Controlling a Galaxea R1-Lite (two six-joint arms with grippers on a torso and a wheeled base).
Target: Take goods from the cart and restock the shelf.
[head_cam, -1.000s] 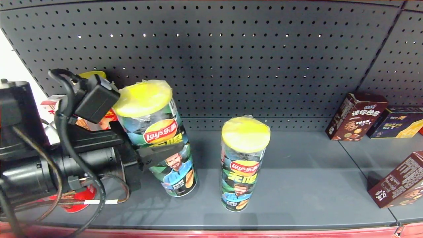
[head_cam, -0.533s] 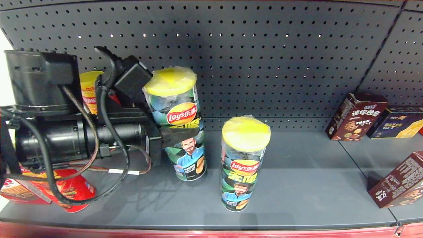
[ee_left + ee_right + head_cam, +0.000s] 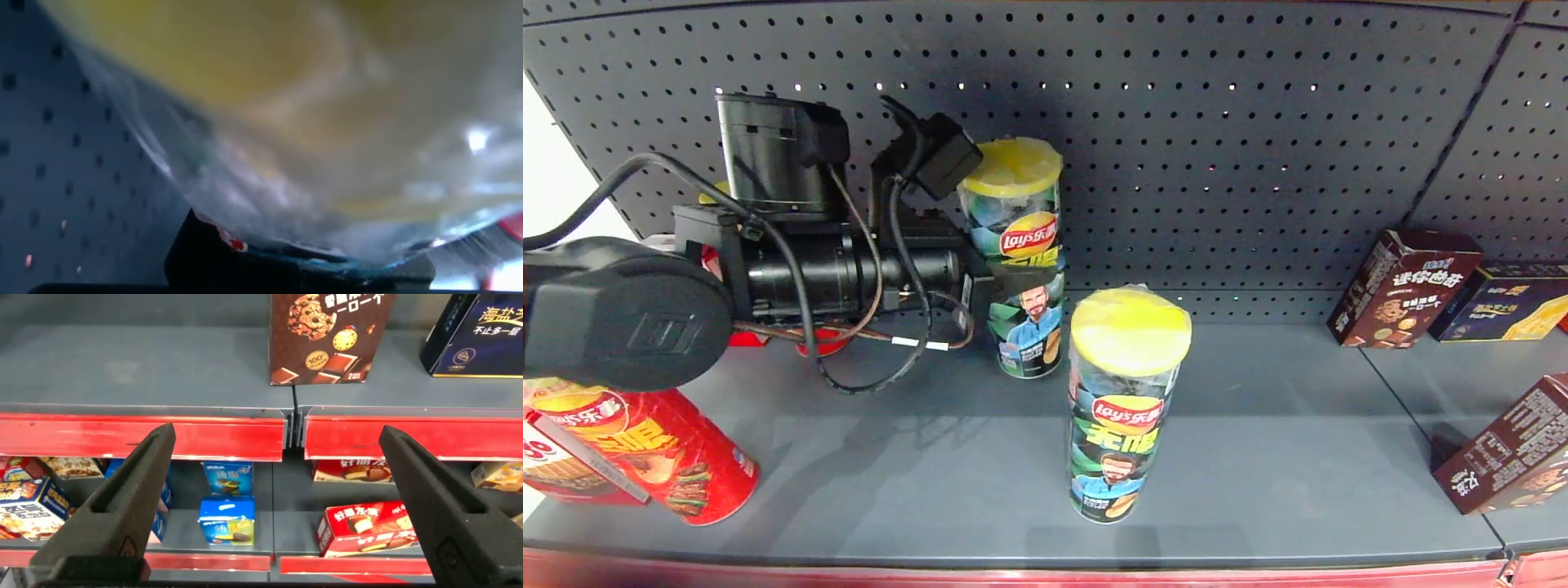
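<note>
- Yellow-lidded and green, the held can [image 3: 1023,245] stands upright in the left tool [image 3: 1009,283], which is clamped across its middle from the can's left side.
- Its long axis runs straight up and down, square to the shelf [image 3: 1282,457]. The arm comes in roughly level from the left.
- The can is deep on the shelf, close to the pegboard [image 3: 1217,163], with its base low. Whether the base touches the shelf, I cannot tell.
- A front can [image 3: 1129,408] of the same kind stands upright nearer the shelf's edge. It is to the right of the held can and in front of it, near but apart.
- The move turns on this, as I judge it: the set-down spot lies straight below the can, and the tool's way out is back to the left, away from the front can.
- A red can [image 3: 666,457] stands upright at the front left, below the arm, so a low retreat could clip it.
- The right tool [image 3: 278,437] has its fingers spread wide with nothing between them. The left arm, can in hand, is the one placed for the move.
- Brown boxes [image 3: 1401,286] sit far to the right, well apart from both cans.
</note>
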